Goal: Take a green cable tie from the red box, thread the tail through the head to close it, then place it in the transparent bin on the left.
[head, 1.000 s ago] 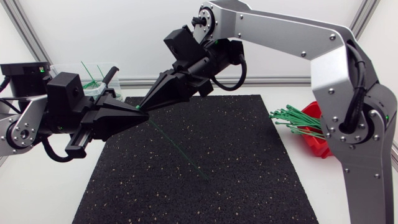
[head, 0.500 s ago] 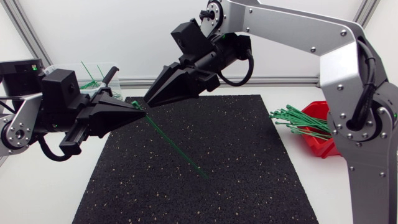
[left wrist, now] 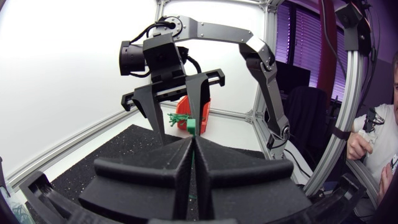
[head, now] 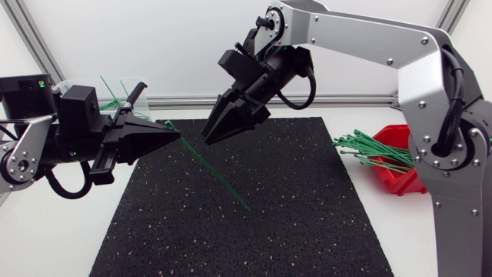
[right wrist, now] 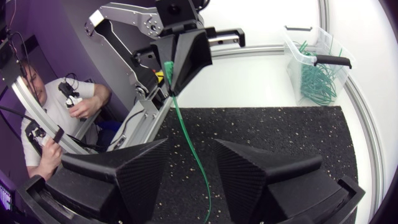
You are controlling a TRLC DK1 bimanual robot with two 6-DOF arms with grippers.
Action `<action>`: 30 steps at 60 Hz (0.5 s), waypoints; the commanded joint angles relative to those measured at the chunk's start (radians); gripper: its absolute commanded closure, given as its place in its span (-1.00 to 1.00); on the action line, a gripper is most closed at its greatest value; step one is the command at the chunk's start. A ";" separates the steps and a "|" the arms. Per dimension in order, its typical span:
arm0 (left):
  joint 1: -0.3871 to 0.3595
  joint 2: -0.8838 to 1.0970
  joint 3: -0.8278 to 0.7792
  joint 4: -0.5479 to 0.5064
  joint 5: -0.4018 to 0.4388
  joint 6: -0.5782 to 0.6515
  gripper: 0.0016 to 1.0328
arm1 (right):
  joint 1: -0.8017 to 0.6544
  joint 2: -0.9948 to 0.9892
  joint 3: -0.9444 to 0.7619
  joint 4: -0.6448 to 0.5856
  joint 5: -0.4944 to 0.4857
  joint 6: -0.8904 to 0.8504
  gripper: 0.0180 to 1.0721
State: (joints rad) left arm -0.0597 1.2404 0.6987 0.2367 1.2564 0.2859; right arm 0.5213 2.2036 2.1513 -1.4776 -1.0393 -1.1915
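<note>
Our right gripper (head: 211, 134) has drawn back toward 3 o'clock, fingers apart. Left gripper (head: 174, 137) stays clamped on the cable tie (head: 212, 174); its tail hangs toward 5 o'clock, unthreaded, we judge.

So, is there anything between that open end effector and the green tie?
Nothing visible. The right end effector hangs open above the mat, with only air between it and the cable tie, which the left end effector pinches near its head.
</note>
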 commanded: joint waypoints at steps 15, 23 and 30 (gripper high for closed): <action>-0.031 0.047 0.136 -0.370 -0.166 0.326 0.94 | 0.039 -0.237 -0.401 0.519 0.331 0.259 -0.08; -0.043 0.094 0.203 -0.470 -0.146 0.341 0.94 | 0.066 -0.320 -0.536 0.631 0.346 0.303 -0.08; -0.061 0.142 0.259 -0.544 -0.092 0.341 0.94 | 0.075 -0.341 -0.581 0.662 0.285 0.354 -0.07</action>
State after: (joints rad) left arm -0.1078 1.3453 0.9104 -0.2752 1.1385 0.6006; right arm 0.5888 1.8786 1.6115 -0.8288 -0.7330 -0.8814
